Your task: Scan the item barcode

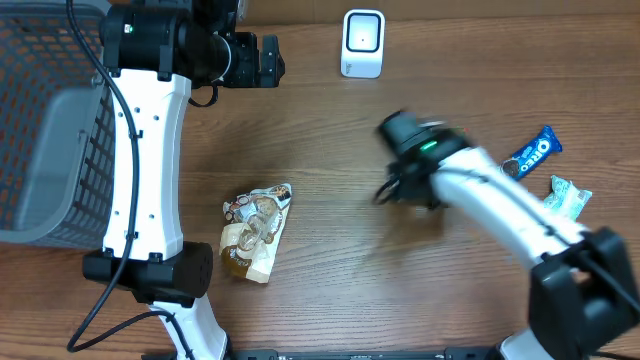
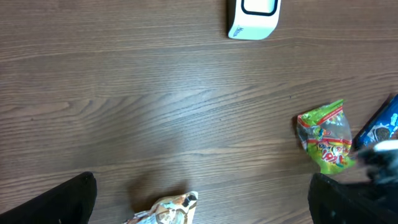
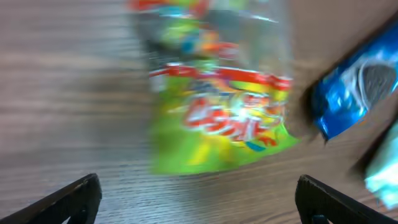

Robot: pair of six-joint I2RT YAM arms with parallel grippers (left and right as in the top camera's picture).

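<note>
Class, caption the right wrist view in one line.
Open right tool over a green snack bag, Oreo pack beside it.

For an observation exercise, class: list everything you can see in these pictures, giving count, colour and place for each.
table: one, brown wood, under everything
basket: one, grey, left edge
scanner: one, white, far middle
snack packet: one, brown and cream, near middle, by the left arm
candy bag: one, green with red, right of middle, lying flat
Oreo pack: one, blue, right side
small packet: one, pale green and white, right edge, near the Oreo pack
left gripper: one, black, open, above bare table
right gripper: one, black, open, over the candy bag
</note>
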